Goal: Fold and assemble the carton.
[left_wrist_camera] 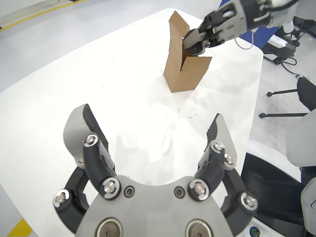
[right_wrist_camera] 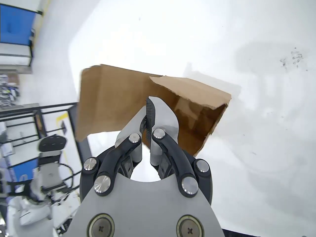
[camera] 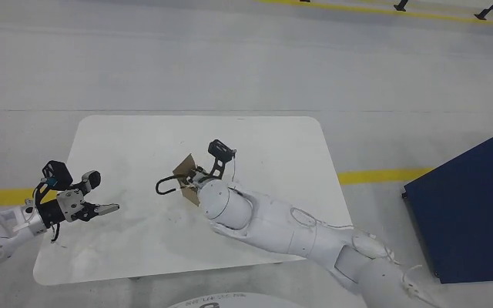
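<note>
Near the middle of the white counter (camera: 269, 146) you see the brown carton (left_wrist_camera: 182, 75) standing upright, top flaps raised. Your right gripper (right_wrist_camera: 150, 107) is closed and empty at its open top. Your left gripper (left_wrist_camera: 151, 114) hangs spread wide over the counter's left side, well apart.

A brown cardboard carton (camera: 186, 166) stood near the middle of the white, round-cornered bench (camera: 269, 146), with a flap open. The white right arm (camera: 269, 223) stretched in from the near right, its wrist against the carton. The left tool (camera: 100, 194) hung over the bench's left side with its fingers spread, well apart from the carton. A dark blue panel (camera: 454, 208) stood on the floor at the right.
</note>
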